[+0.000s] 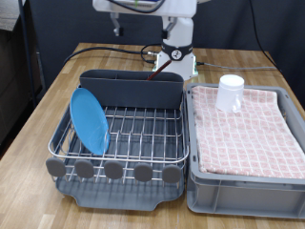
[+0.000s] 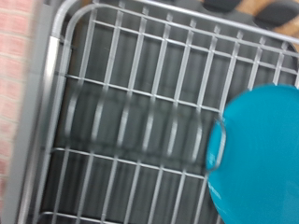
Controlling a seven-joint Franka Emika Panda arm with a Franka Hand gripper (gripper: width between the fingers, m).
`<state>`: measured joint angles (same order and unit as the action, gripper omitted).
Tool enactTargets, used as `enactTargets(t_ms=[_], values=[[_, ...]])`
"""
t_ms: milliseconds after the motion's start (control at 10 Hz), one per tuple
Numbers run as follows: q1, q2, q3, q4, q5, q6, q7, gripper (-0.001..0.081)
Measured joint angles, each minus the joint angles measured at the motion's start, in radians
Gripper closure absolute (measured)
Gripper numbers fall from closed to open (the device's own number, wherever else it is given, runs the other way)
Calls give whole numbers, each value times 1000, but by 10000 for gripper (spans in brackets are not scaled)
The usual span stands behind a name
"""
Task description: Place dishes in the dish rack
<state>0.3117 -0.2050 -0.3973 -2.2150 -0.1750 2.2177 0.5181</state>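
— Any writing, labels, brand marks or numbers you can read anywhere?

— Only a round black-and-white logo on the robot's base, with no readable writing. The white mug [image 1: 230,93] is plain on the side that shows, and the blue plate [image 1: 91,121] has a bare face.

— What about the dish rack [image 1: 120,143] or the grey bin [image 1: 246,176]?

— No lettering can be made out on either; the cloth [image 1: 246,129] in the bin carries only a pink check pattern.

— And the close view from the wrist?

— It is blurred: just rack wires and the plate's edge, with no marks to read.
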Motion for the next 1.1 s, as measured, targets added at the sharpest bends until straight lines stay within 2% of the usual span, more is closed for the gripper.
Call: enactTargets(t_ms=[300,500,1100], values=[[5,-2,6,-3,15,-21,3,4],[20,-3,20,-20,83,-62,21,4],[81,-20,159,-118,149,-52,285,4]])
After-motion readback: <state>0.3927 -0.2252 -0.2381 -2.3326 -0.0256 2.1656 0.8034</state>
